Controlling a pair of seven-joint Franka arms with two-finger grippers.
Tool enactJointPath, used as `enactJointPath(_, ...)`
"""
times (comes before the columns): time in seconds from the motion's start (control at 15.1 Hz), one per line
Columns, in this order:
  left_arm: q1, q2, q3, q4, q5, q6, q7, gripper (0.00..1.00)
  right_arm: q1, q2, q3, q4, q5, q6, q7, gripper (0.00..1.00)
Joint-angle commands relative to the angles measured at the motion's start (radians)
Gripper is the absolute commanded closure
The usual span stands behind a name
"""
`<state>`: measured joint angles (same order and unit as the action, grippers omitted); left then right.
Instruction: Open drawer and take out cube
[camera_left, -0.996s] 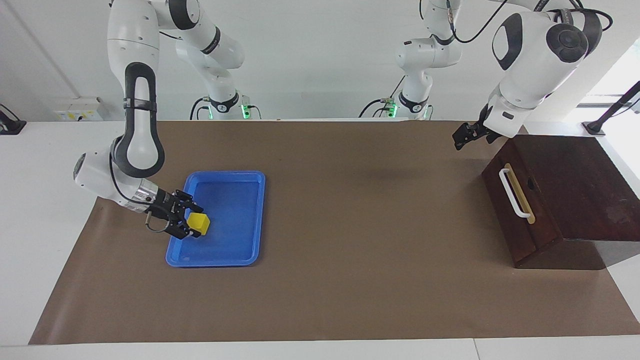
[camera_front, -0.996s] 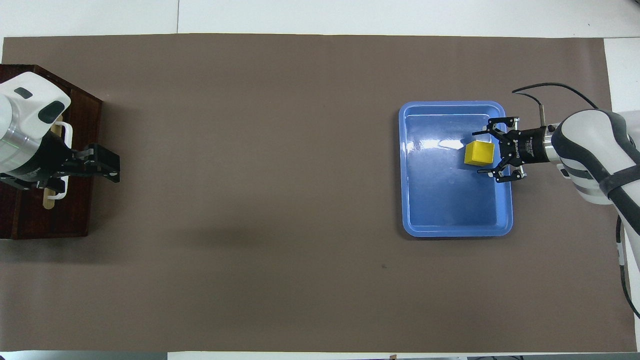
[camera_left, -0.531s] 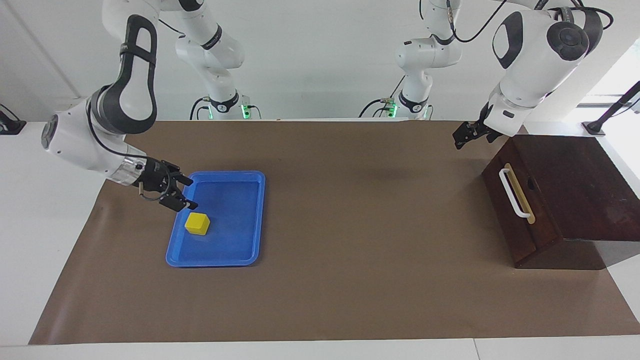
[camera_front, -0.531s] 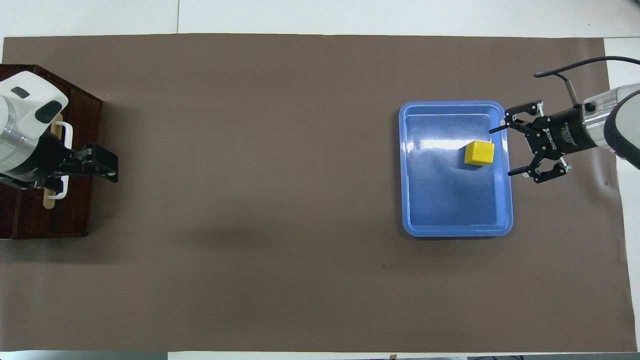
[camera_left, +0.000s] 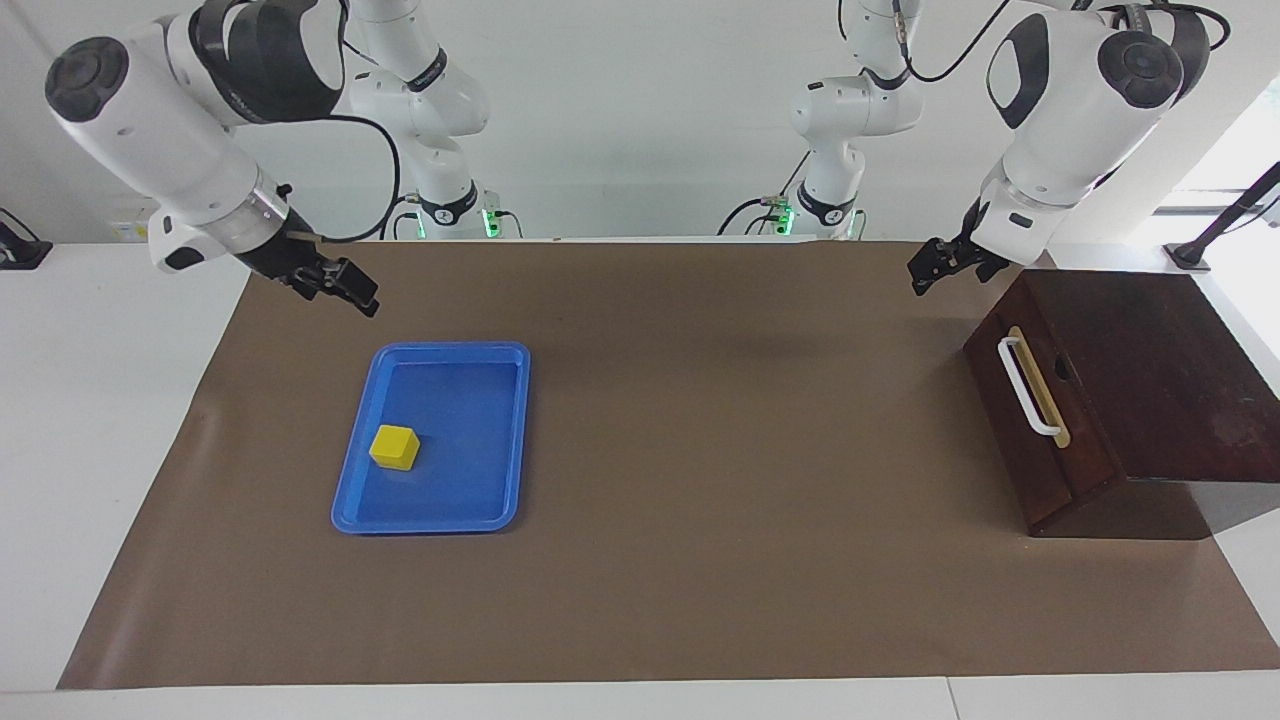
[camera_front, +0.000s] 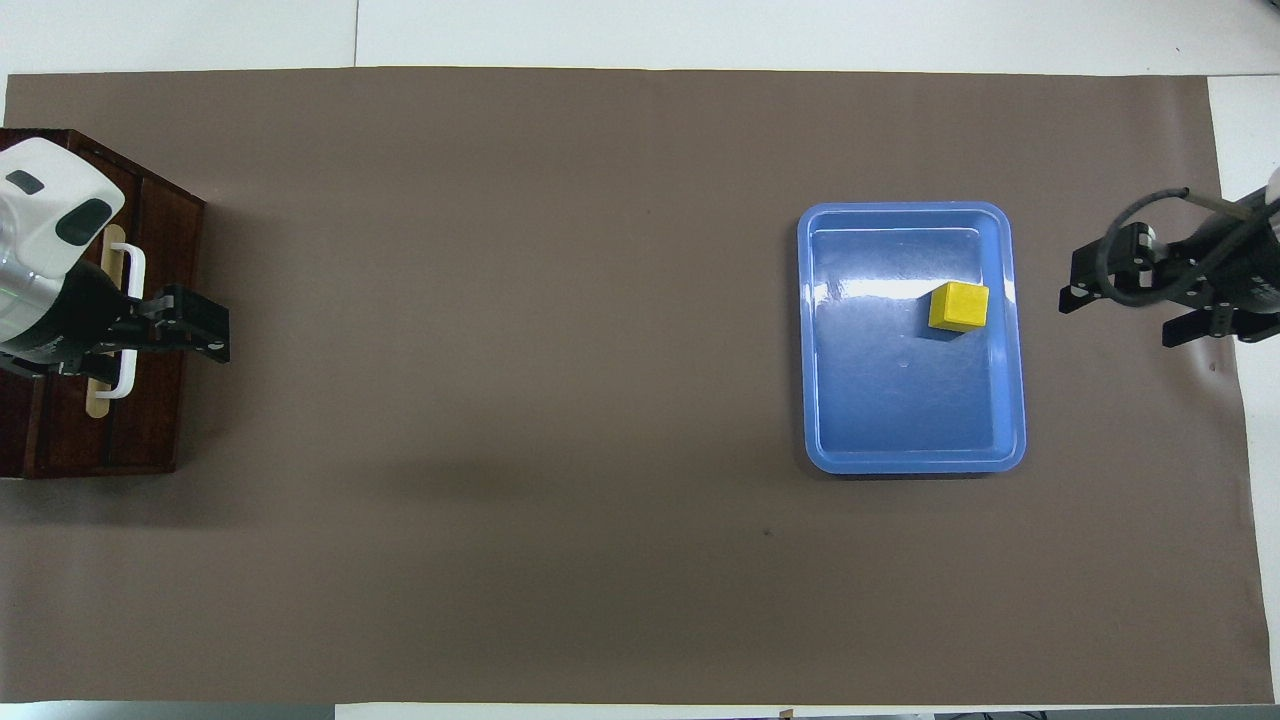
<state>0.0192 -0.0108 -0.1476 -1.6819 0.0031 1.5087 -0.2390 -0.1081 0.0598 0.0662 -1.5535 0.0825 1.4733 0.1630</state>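
Note:
The yellow cube (camera_left: 394, 447) lies free in the blue tray (camera_left: 495, 440), also in the overhead view (camera_front: 959, 306). The drawer (camera_left: 1020, 425) of the dark brown box sits pushed in, with its white bar handle (camera_left: 1027, 386) facing the table's middle. My right gripper (camera_left: 345, 287) is open and empty, raised over the mat beside the tray; from overhead (camera_front: 1120, 318) it stands off the tray toward the right arm's end. My left gripper (camera_left: 925, 270) hangs raised by the box's drawer side, clear of the handle (camera_front: 130, 320).
The brown mat (camera_left: 700, 500) covers the table. The dark wooden box (camera_left: 1150, 370) stands at the left arm's end, the blue tray (camera_front: 830, 330) toward the right arm's end.
My right gripper let the cube lie in the tray, then rose and drew back toward the right arm's end. The left gripper barely moved.

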Motion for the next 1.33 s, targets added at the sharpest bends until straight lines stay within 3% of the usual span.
enactJointPath(0.0,0.019,-0.017,0.002,0.005,-0.005,-0.025,0.053,0.0,-0.005,-0.067,0.003,-0.008,-0.073,-0.007,-0.299,0.0)
enactJointPath(0.2,0.028,-0.018,0.0,0.004,-0.005,-0.025,0.064,0.0,-0.006,-0.089,0.001,-0.074,-0.082,0.099,-0.46,0.0)
enactJointPath(0.46,0.033,-0.021,0.002,-0.001,-0.005,-0.019,0.063,0.0,0.004,-0.121,-0.006,-0.183,-0.098,0.104,-0.337,0.0)
enactJointPath(0.6,0.041,-0.026,0.002,-0.004,-0.005,-0.016,0.061,0.0,0.005,-0.106,-0.011,-0.169,-0.096,0.082,-0.333,0.0)
enactJointPath(0.8,0.039,-0.026,0.0,-0.005,-0.005,-0.01,0.063,0.0,-0.002,-0.063,-0.009,-0.05,-0.104,-0.013,-0.33,0.0)
enactJointPath(1.0,0.039,-0.028,0.0,-0.007,-0.005,-0.015,0.066,0.0,0.005,-0.064,-0.008,-0.053,-0.161,-0.004,-0.329,0.0)
enactJointPath(1.26,0.028,-0.026,-0.001,-0.002,-0.005,-0.012,0.064,0.0,0.005,-0.064,-0.008,-0.053,-0.144,-0.007,-0.31,0.0)
